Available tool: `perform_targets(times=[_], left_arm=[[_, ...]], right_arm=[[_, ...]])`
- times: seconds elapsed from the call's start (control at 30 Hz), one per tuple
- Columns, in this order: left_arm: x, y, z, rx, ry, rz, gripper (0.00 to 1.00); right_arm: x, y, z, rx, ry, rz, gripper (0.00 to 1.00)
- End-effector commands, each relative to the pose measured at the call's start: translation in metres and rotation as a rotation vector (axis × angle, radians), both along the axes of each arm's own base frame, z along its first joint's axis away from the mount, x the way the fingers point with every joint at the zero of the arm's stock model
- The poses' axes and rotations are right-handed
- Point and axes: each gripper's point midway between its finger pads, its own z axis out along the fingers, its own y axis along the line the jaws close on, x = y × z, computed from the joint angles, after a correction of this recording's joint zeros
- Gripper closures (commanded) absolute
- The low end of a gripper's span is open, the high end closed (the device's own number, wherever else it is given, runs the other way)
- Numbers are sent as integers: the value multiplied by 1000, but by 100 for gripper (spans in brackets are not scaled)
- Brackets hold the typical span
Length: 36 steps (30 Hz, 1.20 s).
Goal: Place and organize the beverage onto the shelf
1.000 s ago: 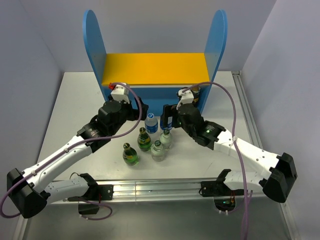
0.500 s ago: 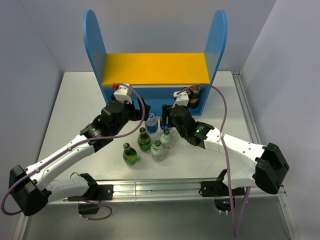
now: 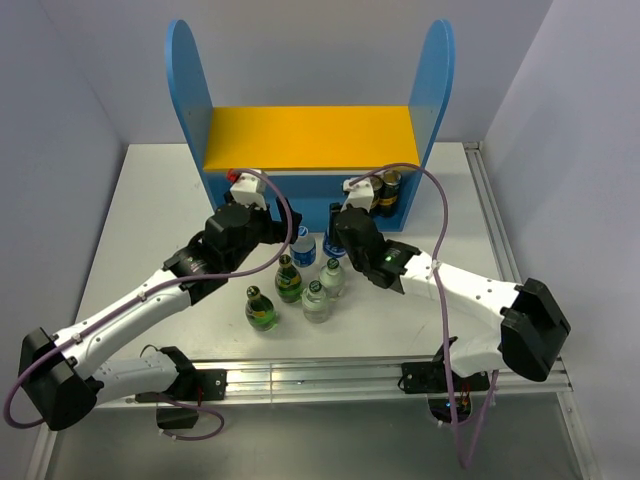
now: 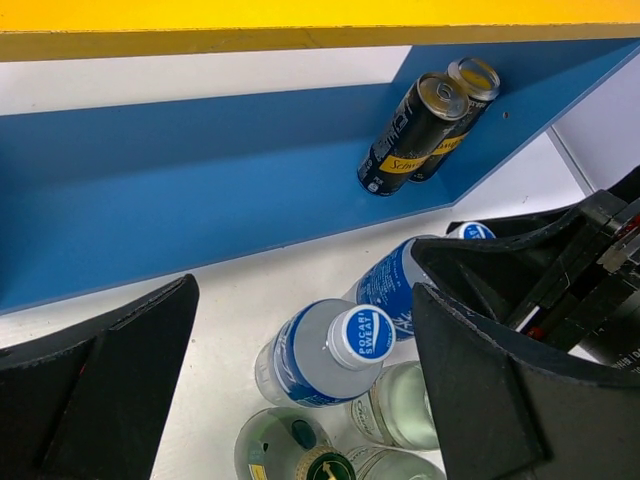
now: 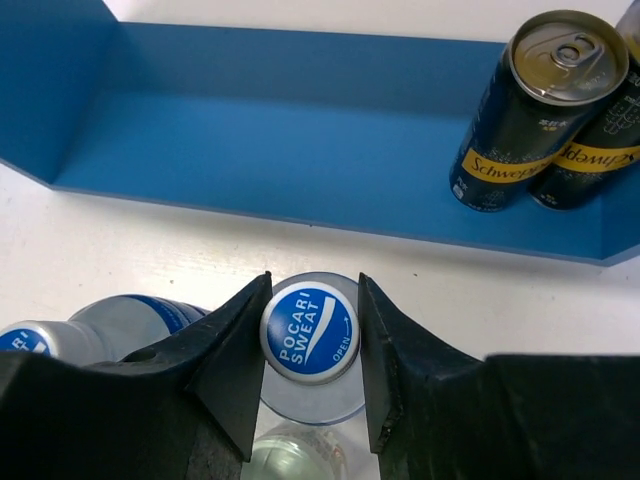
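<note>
Watching the feeds, I see the right gripper (image 5: 313,300) clenched on a Pocari Sweat bottle (image 5: 308,338) before the shelf (image 5: 300,150); the left gripper (image 4: 305,290) hangs spread, empty.

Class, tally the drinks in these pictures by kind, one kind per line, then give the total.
Schweppes cans: 2
Pocari Sweat bottles: 2
Green bottles: 2
Clear bottles: 2
Total: 8

2 cans (image 5: 530,110) (seemingly touching) in shelf (image 5: 250,140), right; bottles (image 4: 325,352) before.
</note>
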Motion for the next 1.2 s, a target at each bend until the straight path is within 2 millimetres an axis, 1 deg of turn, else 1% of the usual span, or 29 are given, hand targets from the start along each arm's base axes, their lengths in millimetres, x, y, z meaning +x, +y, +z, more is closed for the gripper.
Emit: perform_targets(times=[0.0, 0.1, 0.17, 0.2, 0.23, 0.27, 0.3, 0.33, 0.37, 0.4, 0.47, 0.5, 0.57, 0.6, 0.63, 0.67, 0.7, 0.73, 0.77, 0.8, 0.83, 0.87, 0.9, 0.93, 0.97, 1.0, 1.07, 1.13, 1.17], left_arm=[[0, -3, 11, -13, -35, -9, 6], [-1, 0, 13, -9, -42, 7, 6], [-1, 7, 20, -16, -50, 35, 7], [-2, 9, 25, -25, -55, 44, 7], [-4, 13, 35, -43, -71, 56, 7], [-4, 21, 38, -42, -74, 92, 7], [-5, 25, 49, -60, -87, 108, 6], [-8, 32, 59, -78, -106, 130, 6], [-7, 42, 64, -77, -116, 172, 6], [-8, 49, 72, -89, -129, 198, 6], [-11, 66, 85, -103, -151, 260, 5], [-13, 71, 92, -113, -160, 275, 5], [-19, 86, 103, -137, -174, 318, 5], [-21, 90, 106, -144, -178, 326, 5], [-26, 95, 111, -156, -187, 330, 5], [-28, 98, 115, -162, -191, 336, 5], [-31, 104, 116, -161, -192, 347, 5], [-33, 106, 117, -159, -191, 348, 5], [-34, 109, 117, -157, -189, 354, 5], [-37, 114, 117, -153, -187, 365, 5], [-39, 115, 116, -153, -183, 369, 5], [-40, 118, 117, -159, -182, 373, 5], [-43, 121, 118, -163, -181, 376, 5], [-45, 122, 119, -168, -183, 376, 5], [-46, 124, 118, -168, -184, 375, 5], [-49, 126, 118, -172, -187, 376, 5], [-50, 130, 113, -166, -188, 383, 5], [-52, 133, 112, -172, -191, 388, 5], [-53, 132, 111, -174, -189, 384, 5]], right_arm=[[0, -1, 17, 5, -9, -22, 100], [-3, -7, 56, 28, -59, -34, 100], [-4, -12, 98, 72, -116, -49, 100], [-7, -17, 106, 58, -111, -58, 100], [-6, -17, 139, 101, -151, -63, 100], [-7, -20, 155, 106, -172, -65, 100], [-8, -21, 184, 136, -201, -60, 100], [-9, -22, 198, 146, -216, -56, 100], [-9, -21, 210, 144, -230, -47, 100], [-11, -21, 238, 176, -259, -35, 100], [-7, -15, 254, 173, -269, -17, 100], [-10, -13, 280, 205, -298, 0, 100], [-3, -2, 292, 202, -308, 24, 100], [-6, 0, 316, 235, -341, 48, 100], [2, 13, 315, 217, -335, 67, 100], [4, 20, 322, 224, -343, 87, 100], [0, 23, 347, 258, -378, 116, 100], [10, 38, 342, 238, -370, 133, 100], [13, 45, 349, 244, -384, 150, 100], [10, 47, 372, 278, -426, 165, 100], [22, 64, 363, 256, -418, 187, 100], [21, 66, 383, 288, -461, 197, 100], [31, 82, 374, 265, -459, 215, 100], [36, 87, 376, 268, -472, 217, 100], [36, 90, 388, 294, -509, 221, 100], [44, 102, 382, 275, -517, 232, 100], [49, 109, 390, 298, -563, 230, 100], [59, 119, 385, 280, -582, 231, 100], [60, 118, 394, 297, -615, 213, 100]])
